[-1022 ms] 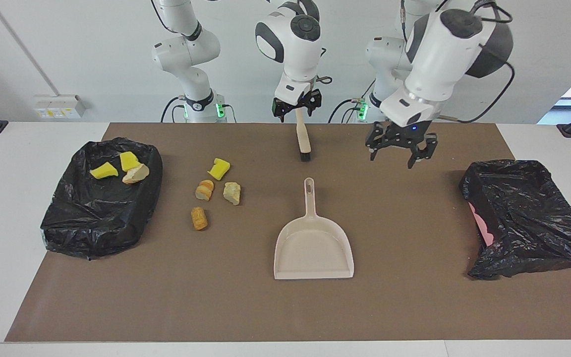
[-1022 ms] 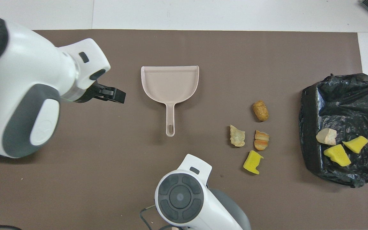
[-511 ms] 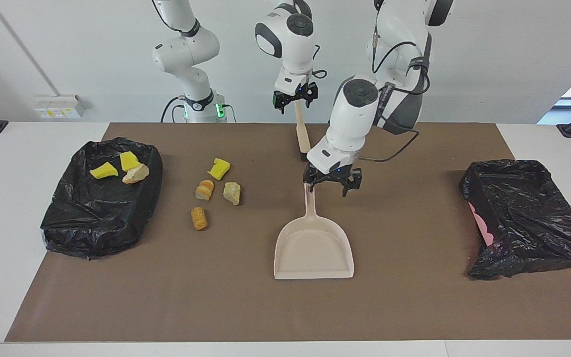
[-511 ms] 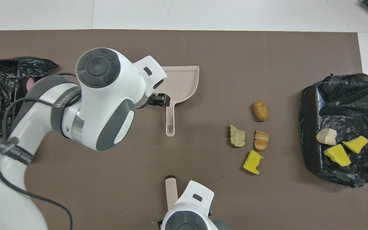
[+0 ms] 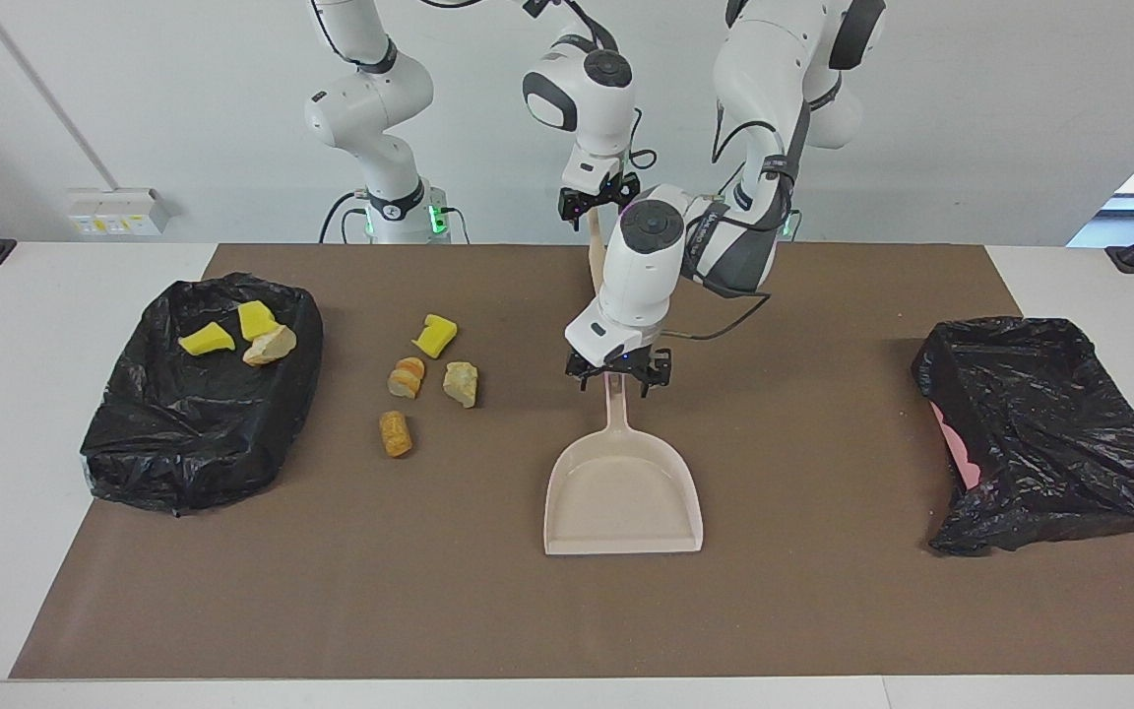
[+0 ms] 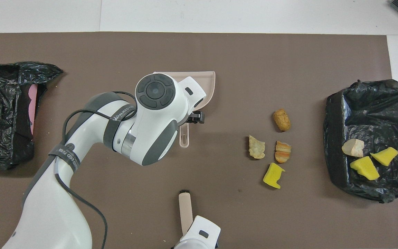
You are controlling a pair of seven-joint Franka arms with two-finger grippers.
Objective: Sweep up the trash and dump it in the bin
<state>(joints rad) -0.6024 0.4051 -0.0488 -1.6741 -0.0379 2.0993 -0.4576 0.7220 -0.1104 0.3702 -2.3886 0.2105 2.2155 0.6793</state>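
Observation:
A beige dustpan (image 5: 623,492) lies flat mid-mat, its handle pointing toward the robots. My left gripper (image 5: 616,380) is low over the end of that handle, open, with a finger on either side of it. My right gripper (image 5: 598,205) is open above a beige brush (image 6: 185,207) that lies at the mat's edge nearest the robots. The trash on the mat is one yellow wedge (image 5: 435,335) and three bread-like pieces (image 5: 407,377), toward the right arm's end. Two yellow wedges and one bread piece lie in the black-lined bin (image 5: 193,433).
A second black-bagged bin (image 5: 1049,433), with pink showing at its side, sits at the left arm's end of the table. The brown mat (image 5: 823,611) covers most of the white table.
My left arm swung in from its own end of the table and came down over the dustpan handle. My right gripper came down and back toward the robots.

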